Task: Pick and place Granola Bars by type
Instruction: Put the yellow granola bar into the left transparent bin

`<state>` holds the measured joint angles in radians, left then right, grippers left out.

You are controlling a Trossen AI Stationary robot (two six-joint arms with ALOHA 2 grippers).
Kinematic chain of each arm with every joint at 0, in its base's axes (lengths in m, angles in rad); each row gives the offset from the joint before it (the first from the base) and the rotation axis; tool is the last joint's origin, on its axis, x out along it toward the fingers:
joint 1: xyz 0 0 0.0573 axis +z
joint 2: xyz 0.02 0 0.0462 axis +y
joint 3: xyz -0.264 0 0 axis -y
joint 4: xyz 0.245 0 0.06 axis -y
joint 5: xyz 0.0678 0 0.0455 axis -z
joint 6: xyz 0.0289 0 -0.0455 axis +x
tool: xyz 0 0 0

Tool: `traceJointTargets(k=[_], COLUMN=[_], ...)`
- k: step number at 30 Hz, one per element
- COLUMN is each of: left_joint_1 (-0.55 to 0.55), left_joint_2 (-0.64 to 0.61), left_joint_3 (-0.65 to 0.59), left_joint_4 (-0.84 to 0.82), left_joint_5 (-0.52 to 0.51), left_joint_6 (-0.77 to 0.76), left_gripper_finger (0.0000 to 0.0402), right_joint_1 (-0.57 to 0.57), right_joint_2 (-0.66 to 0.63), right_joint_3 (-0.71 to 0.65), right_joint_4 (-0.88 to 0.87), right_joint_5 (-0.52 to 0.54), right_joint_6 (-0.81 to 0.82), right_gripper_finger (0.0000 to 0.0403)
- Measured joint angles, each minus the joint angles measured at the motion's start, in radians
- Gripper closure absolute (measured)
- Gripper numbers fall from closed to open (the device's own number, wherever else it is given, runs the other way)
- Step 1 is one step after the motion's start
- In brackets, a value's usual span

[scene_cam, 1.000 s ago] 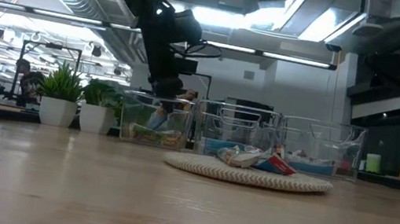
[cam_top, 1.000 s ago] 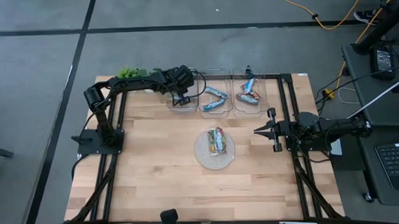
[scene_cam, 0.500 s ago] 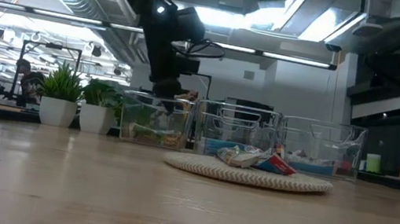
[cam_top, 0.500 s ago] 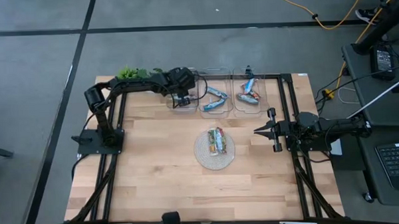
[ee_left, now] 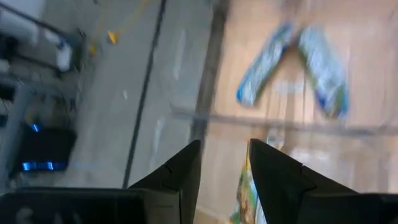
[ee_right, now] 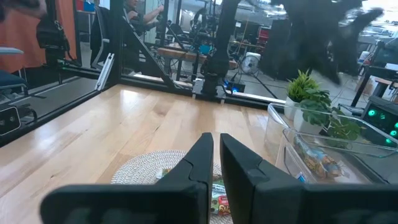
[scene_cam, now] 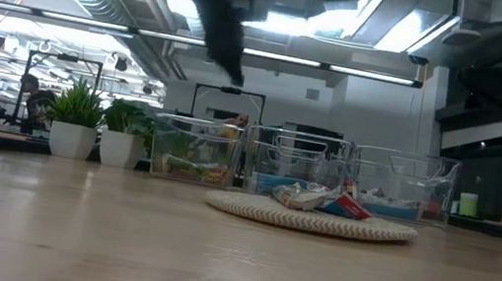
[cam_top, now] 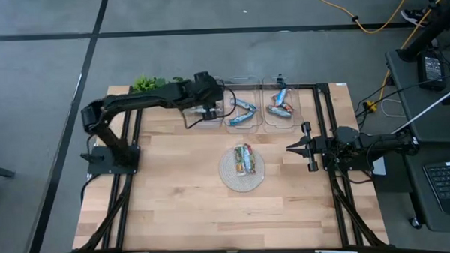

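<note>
Three clear bins stand along the far edge. The left bin (cam_top: 204,117) holds a green-wrapped granola bar (ee_left: 245,193), the middle bin (cam_top: 242,111) two blue bars (ee_left: 267,62), and the right bin (cam_top: 282,106) mixed bars. More bars (cam_top: 245,157) lie on the round woven plate (cam_top: 241,169) at mid-table. My left gripper (cam_top: 212,110) hangs open and empty high above the left bin, blurred at the top of the low view (scene_cam: 231,63). My right gripper (cam_top: 289,147) waits shut at the table's right, level, pointing at the plate.
Potted plants (cam_top: 148,82) stand at the far left corner beside the bins. Black frame rails (cam_top: 324,123) run along both sides of the wooden table. Bare wood (cam_top: 182,195) stretches from the plate to the near edge.
My left gripper has let go of a bar inside the left bin and risen well above the bin's rim, rolling somewhat. The bar stays lying in the bin.
</note>
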<state>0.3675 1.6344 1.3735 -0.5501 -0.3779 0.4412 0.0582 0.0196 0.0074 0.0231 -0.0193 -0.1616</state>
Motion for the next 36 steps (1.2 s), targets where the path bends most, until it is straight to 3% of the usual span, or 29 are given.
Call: traceJointTargets(k=[4, 11, 17, 25, 36], left_joint_1=[-0.059, -0.174, -0.259, -0.361, -0.48], left_joint_2=[-0.105, -0.216, -0.22, -0.22, -0.174], left_joint_3=[0.002, -0.016, -0.016, -0.017, -0.017], left_joint_4=[0.001, -0.001, 0.015, 0.007, 0.019], left_joint_5=[0.011, 0.131, 0.148, 0.351, 0.364], left_joint_6=[0.0, 0.0, -0.019, 0.068, 0.121], left_gripper_finger=[0.0274, 0.0282, 0.0286, 0.0286, 0.0284], right_joint_1=[0.0, 0.0, 0.0, 0.0, 0.0], right_joint_2=[0.0, 0.0, 0.0, 0.0, 0.0], right_joint_3=[0.0, 0.0, 0.0, 0.0, 0.0], right_joint_4=[0.0, 0.0, 0.0, 0.0, 0.0], right_joint_5=[0.0, 0.0, 0.0, 0.0, 0.0], right_joint_6=[0.0, 0.0, 0.0, 0.0, 0.0], right_gripper_finger=[0.0369, 0.0369, 0.0369, 0.0369, 0.0369])
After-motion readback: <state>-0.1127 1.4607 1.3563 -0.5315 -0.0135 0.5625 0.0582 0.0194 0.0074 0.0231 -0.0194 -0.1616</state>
